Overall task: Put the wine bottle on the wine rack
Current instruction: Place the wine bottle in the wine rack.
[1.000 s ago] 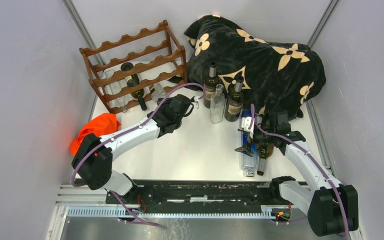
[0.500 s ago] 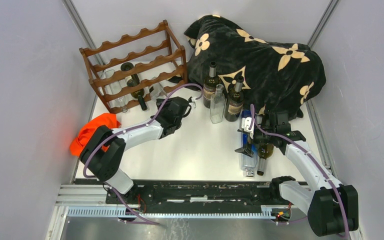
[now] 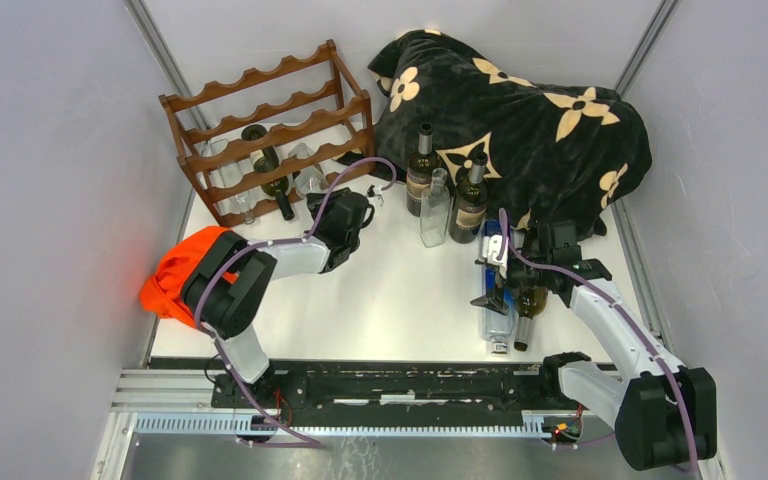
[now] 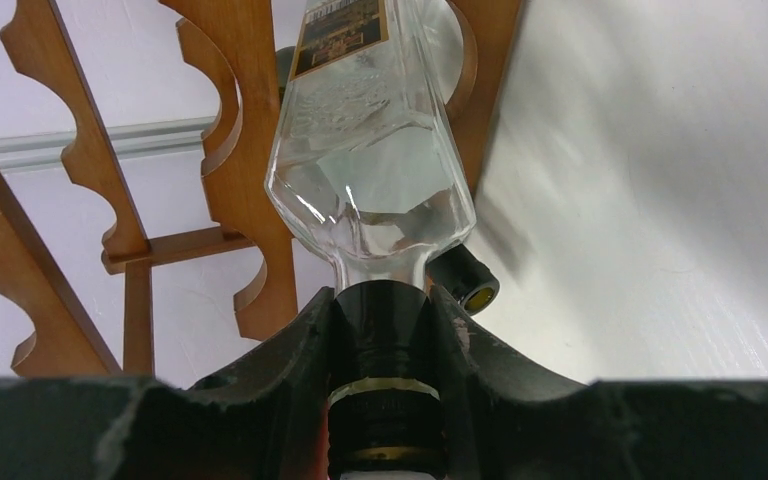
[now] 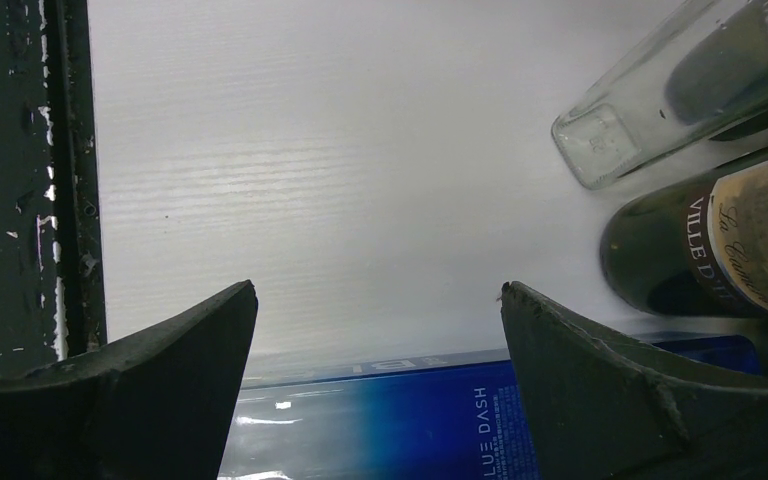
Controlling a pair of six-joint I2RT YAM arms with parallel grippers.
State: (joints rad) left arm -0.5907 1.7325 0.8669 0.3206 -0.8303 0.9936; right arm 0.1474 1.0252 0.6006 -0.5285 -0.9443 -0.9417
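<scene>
While my left claw [image 4: 385, 310] is clamped on the neck of the clear wine bottle [image 4: 365, 150], the bottle's body lies ahead of the fingers between the wavy rails of the wine rack [image 4: 225, 170]. A dark bottle [image 3: 284, 205] sits in the rack just beside it, with three upright bottles [image 3: 434, 215] and a flowered blanket [image 3: 520, 110] off to the right. My right claw [image 5: 380, 300] hangs wide open over a blue-labelled bottle [image 5: 390, 420] lying on the table [image 3: 400, 300].

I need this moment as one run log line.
left gripper: shut on clear bottle neck | clear bottle: body in wine rack | right gripper: open, over blue-label bottle
</scene>
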